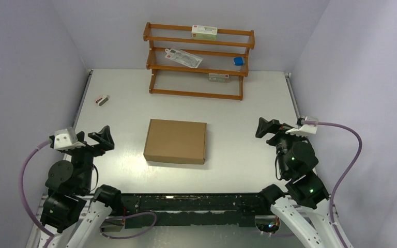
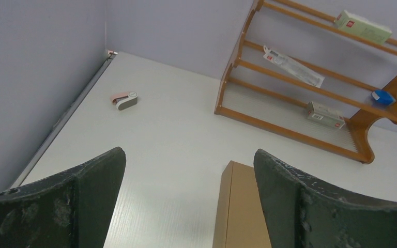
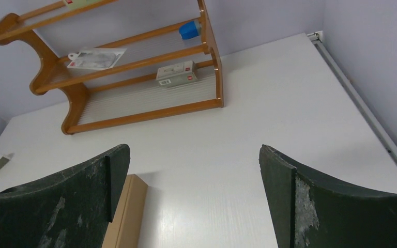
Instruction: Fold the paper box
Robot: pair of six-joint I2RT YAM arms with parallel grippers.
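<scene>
The left gripper point(image 1: 101, 140) gapes wide, empty; the paper box point(image 1: 175, 141), closed up, lies well to its right, between it and the right gripper point(image 1: 266, 129), also wide and empty. The top view shows the whole box; each wrist view catches only one edge

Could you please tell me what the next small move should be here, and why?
I would probably make no further fold, only hold both arms clear: the paper box lies closed, lid flat, while the left hand and right hand stand open, empty and apart from it.
</scene>
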